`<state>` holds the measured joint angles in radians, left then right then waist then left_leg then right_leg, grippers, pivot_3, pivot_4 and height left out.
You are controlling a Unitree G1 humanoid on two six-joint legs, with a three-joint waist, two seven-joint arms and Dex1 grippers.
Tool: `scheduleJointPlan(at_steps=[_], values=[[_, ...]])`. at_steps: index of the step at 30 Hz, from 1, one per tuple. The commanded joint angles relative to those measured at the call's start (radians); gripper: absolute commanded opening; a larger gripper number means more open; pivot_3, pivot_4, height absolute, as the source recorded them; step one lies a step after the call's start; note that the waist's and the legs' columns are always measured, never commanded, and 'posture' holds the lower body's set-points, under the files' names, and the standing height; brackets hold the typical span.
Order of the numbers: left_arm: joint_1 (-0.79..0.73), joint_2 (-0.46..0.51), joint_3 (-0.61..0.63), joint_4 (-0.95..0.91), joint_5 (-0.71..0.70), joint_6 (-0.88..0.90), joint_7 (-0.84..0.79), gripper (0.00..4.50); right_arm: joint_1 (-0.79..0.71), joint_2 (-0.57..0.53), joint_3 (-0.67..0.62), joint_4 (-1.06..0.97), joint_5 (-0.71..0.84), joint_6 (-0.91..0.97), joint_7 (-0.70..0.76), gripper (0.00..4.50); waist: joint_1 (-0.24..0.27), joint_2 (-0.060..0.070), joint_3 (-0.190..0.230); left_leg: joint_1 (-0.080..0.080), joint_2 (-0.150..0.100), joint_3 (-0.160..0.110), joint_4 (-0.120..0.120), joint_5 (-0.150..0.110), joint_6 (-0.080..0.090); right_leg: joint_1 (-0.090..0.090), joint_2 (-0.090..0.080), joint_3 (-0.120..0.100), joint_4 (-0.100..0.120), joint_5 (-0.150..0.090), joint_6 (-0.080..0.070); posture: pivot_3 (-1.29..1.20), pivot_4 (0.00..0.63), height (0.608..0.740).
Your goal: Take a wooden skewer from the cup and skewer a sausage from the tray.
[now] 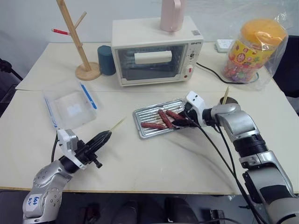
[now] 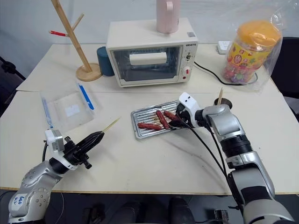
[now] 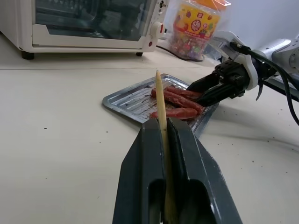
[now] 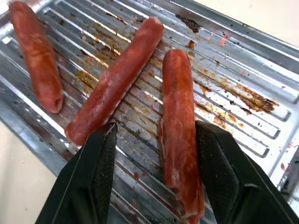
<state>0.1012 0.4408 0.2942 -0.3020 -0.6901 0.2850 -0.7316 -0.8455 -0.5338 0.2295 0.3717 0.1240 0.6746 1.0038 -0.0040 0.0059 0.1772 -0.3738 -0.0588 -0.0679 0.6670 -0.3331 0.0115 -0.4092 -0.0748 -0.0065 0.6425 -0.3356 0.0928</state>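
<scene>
my left jaws [image 3: 164, 140] pinch the wooden skewer [image 3: 161, 105]. my right jaws [image 4: 156, 149], spread, straddle one sausage [image 4: 180, 154] in the tray [image 4: 243, 60]; two others lie beyond them.

My pale beige rectangular tabletop [image 1: 154, 163] meets a plain whitish wall [image 1: 28, 18] behind; soft, even light falls everywhere.

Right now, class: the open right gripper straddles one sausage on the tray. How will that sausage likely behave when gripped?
The sausage looks glossy and greasy, so it may slip between the right gripper fingers. Round and lying across the ribs of the tray, it could roll sideways if nudged. It looks soft, so a hard squeeze might dent it.
</scene>
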Motion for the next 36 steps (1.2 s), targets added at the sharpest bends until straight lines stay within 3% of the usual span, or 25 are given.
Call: scheduleJointPlan(at_steps=[1, 2, 11, 14, 18, 28, 36], values=[[0.001, 0.010, 0.011, -0.030, -0.002, -0.007, -0.001, 0.00, -0.023, 0.016, -0.011, 0.017, 0.009, -0.013, 0.011, 2.15, -0.001, 0.000, 0.000, 0.000, 0.000, 0.000, 0.000, 0.000, 0.000, 0.000, 0.000, 0.000, 0.000, 0.000, 0.000, 0.00, 0.150, 0.740], [0.002, 0.010, 0.011, -0.031, -0.002, -0.007, 0.000, 0.00, -0.024, 0.016, -0.010, 0.019, 0.008, -0.015, 0.012, 1.90, -0.001, 0.000, 0.000, 0.000, 0.000, 0.000, 0.000, 0.000, 0.000, 0.000, 0.000, 0.000, 0.000, 0.000, 0.000, 0.00, 0.150, 0.740], [0.007, 0.008, 0.012, -0.033, -0.003, -0.008, 0.003, 0.00, -0.032, 0.021, -0.012, 0.029, 0.005, -0.020, 0.014, 1.90, -0.001, 0.000, 0.000, 0.000, 0.000, 0.000, 0.000, 0.000, 0.000, 0.000, 0.000, 0.000, 0.000, 0.000, 0.000, 0.00, 0.150, 0.740], [0.009, 0.006, 0.011, -0.034, -0.002, -0.010, 0.003, 0.00, -0.028, 0.019, -0.009, 0.025, 0.004, -0.022, 0.019, 1.48, 0.000, 0.000, 0.000, 0.000, 0.000, 0.000, 0.000, 0.000, 0.000, 0.000, 0.000, 0.000, 0.000, 0.000, 0.000, 0.00, 0.150, 0.740], [0.011, 0.007, 0.011, -0.034, -0.002, -0.011, 0.001, 0.00, -0.019, 0.013, 0.000, 0.016, -0.002, -0.027, 0.025, 0.50, 0.000, 0.000, 0.000, 0.000, 0.000, 0.000, 0.000, 0.000, 0.000, 0.000, 0.000, 0.000, 0.000, 0.000, 0.000, 0.00, 0.150, 0.740], [0.015, 0.011, 0.011, -0.038, -0.001, -0.010, -0.001, 0.00, -0.004, -0.014, -0.003, -0.008, -0.029, -0.081, 0.015, 0.50, 0.000, 0.000, 0.000, 0.000, 0.000, 0.000, 0.000, 0.000, 0.000, 0.000, 0.000, 0.000, 0.000, 0.000, 0.000, 0.00, 0.150, 0.740], [0.017, 0.024, 0.011, -0.035, 0.004, -0.014, -0.013, 0.00, 0.012, -0.105, -0.056, -0.100, -0.020, -0.418, 0.103, 0.50, 0.001, 0.000, 0.000, 0.000, 0.000, 0.000, 0.000, 0.000, 0.000, 0.000, 0.000, 0.000, 0.000, 0.000, 0.000, 0.00, 0.150, 0.740]])
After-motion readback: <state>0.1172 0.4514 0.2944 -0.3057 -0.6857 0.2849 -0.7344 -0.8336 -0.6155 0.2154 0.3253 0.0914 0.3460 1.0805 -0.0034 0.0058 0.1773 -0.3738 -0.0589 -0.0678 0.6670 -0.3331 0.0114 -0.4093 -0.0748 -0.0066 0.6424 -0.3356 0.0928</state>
